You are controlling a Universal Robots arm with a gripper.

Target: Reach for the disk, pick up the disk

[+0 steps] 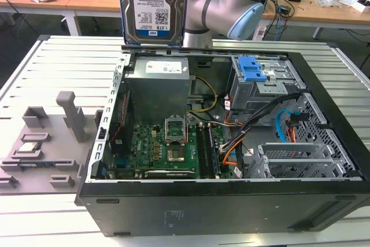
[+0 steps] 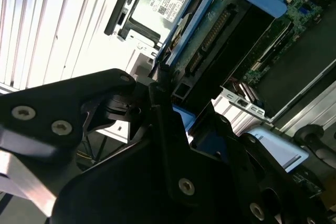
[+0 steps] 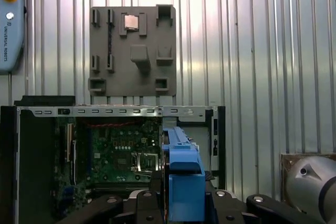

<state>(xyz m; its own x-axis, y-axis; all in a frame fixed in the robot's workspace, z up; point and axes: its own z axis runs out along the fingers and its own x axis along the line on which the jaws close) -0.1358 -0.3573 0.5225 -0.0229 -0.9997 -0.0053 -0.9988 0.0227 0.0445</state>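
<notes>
One disk (image 1: 153, 5) is hanging clamped upright in my gripper (image 3: 185, 205) over the open computer case (image 1: 231, 206), power supply (image 1: 159, 82) sitting below.

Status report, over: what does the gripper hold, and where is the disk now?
Gripper shut on the disk. Disk upright, held in the air above the open computer case. Power supply close beneath it, not touching.

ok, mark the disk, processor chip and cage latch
the disk (image 1: 153, 4), exterior view, on its white label.
processor chip (image 3: 131, 22), first wrist view, centre of its silver top.
cage latch (image 1: 254, 69), exterior view, on the blue plastic.
</notes>
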